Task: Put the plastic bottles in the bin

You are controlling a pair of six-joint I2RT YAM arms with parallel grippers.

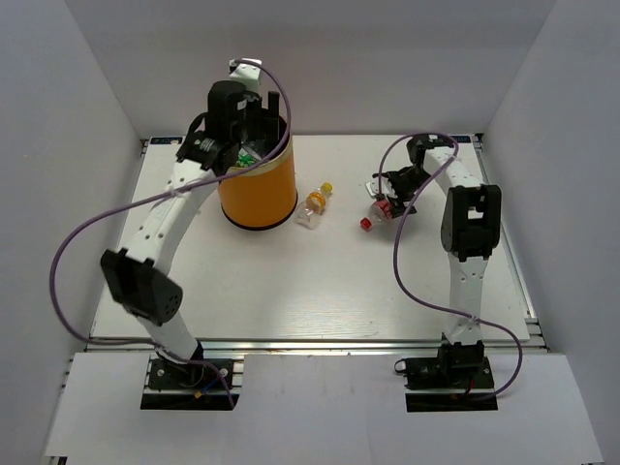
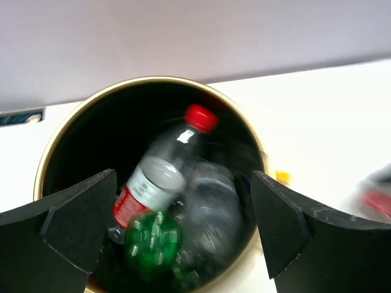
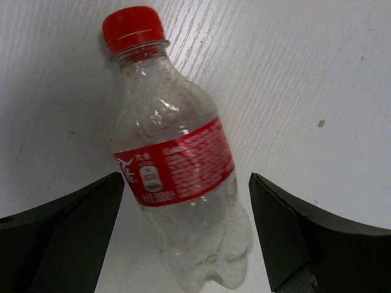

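Observation:
The orange-yellow bin (image 1: 257,194) stands at the back left. My left gripper (image 1: 254,121) hangs open over its mouth. The left wrist view looks into the bin (image 2: 61,140), where a red-capped clear bottle (image 2: 160,171), a green bottle (image 2: 151,244) and a blurred clear bottle (image 2: 211,207) lie. A yellow-capped bottle (image 1: 316,204) lies on the table right of the bin. My right gripper (image 1: 385,194) is open, its jaws on either side of a clear red-labelled, red-capped bottle (image 3: 177,165) lying on the table, without touching it; that bottle also shows in the top view (image 1: 378,211).
White walls enclose the table (image 1: 291,291) at the back and both sides. Purple cables loop from both arms. The right arm's elbow (image 1: 470,223) stands near the table's right side.

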